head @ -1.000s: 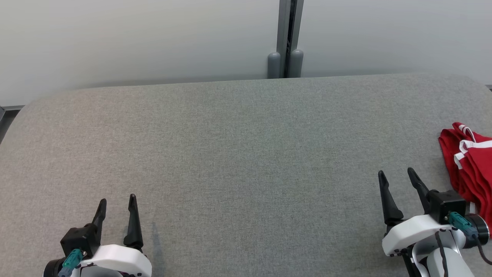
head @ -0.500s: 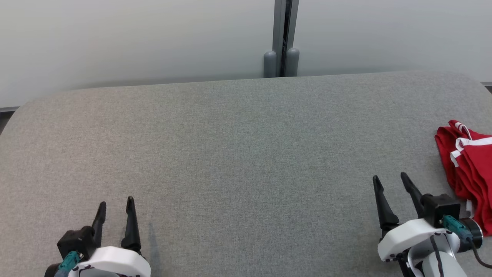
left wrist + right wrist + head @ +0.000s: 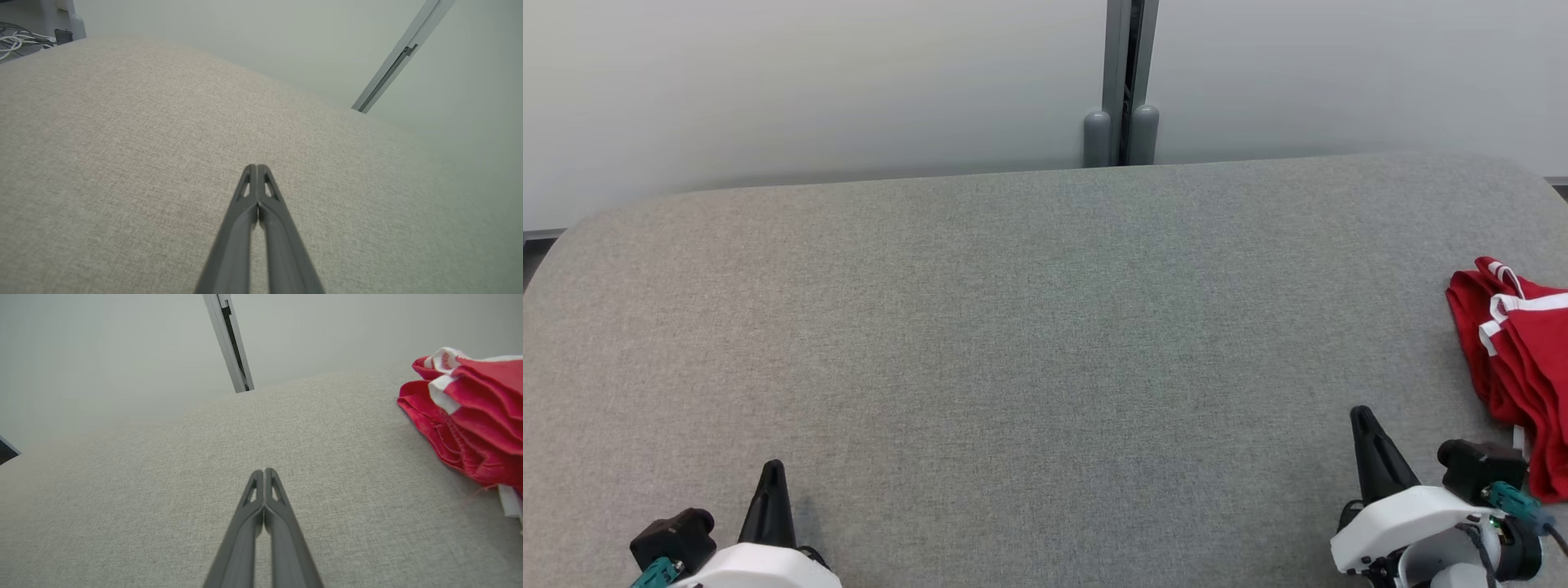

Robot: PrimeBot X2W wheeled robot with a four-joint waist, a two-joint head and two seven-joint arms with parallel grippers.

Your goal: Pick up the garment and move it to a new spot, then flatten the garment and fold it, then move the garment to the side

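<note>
Far right on the grey bench: red garment with white trim, lying in folds. Left hand and right hand both clenched, empty; right hand near garment, not touching.

The left end effector sits low on the robot's left, its two dark fingers pressed together into one point aimed forward. The right end effector matches it on the other side, its fingers likewise closed tip to tip and holding nothing. The two arms are well apart.
</note>
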